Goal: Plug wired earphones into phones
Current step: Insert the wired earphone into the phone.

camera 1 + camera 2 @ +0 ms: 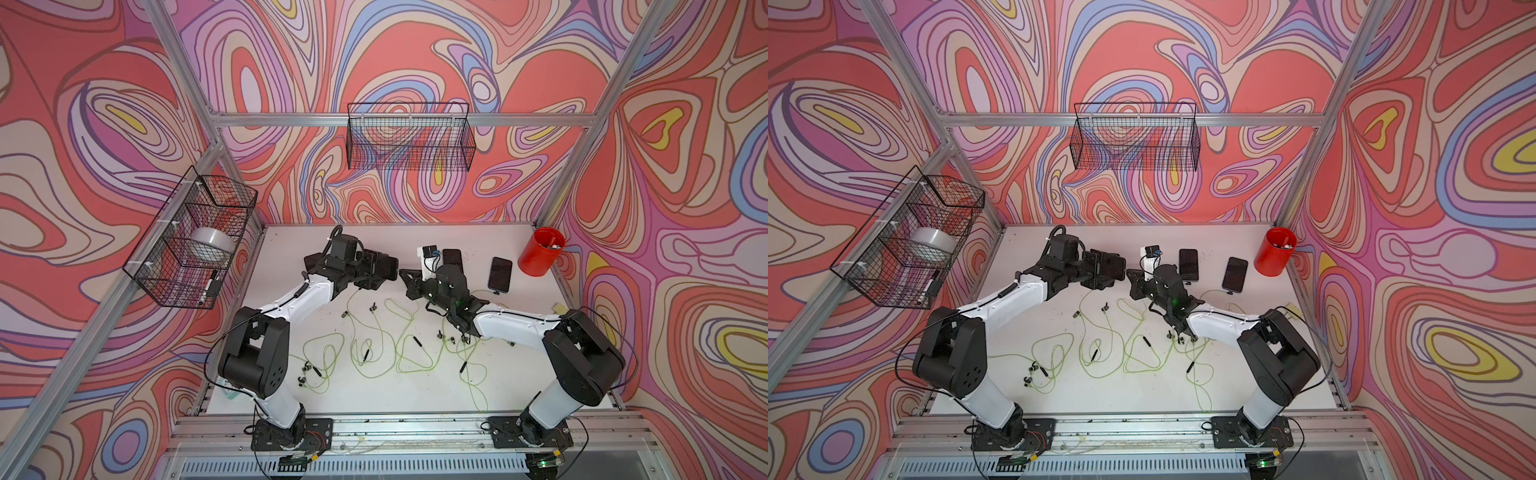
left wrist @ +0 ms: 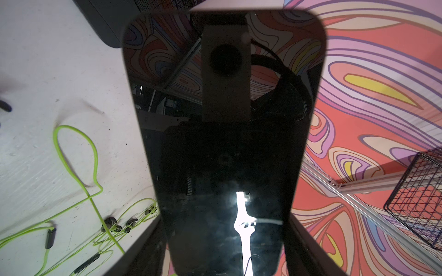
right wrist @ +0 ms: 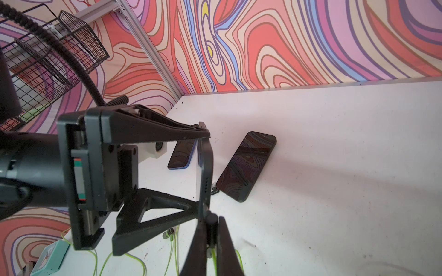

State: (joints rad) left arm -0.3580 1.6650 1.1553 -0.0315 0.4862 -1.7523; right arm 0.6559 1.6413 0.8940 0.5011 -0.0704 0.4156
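**Plug held at phone's port edge**

The held phone (image 3: pixel 204 167) stands on edge above the table (image 1: pixel 374 397), clamped in the left gripper (image 1: pixel 384 268). Its port edge faces the right gripper (image 1: pixel 406 277), which is pinched tight on a small dark plug (image 3: pixel 212 219) just beside that edge. Loose yellow-green earphones (image 1: pixel 365 345) sprawl on the table nearer the arm bases. Two more phones (image 1: pixel 1188 264) lie flat toward the red cup (image 1: pixel 540 257).

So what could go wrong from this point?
1. The plug in the right gripper sits by the phone's corner, close to a finger of the left gripper; it may hit that and miss the port.
2. The phone is held mid-air by its edges, so pushing could make it slip.
3. The trailing cable could drag the overlapping earphones.
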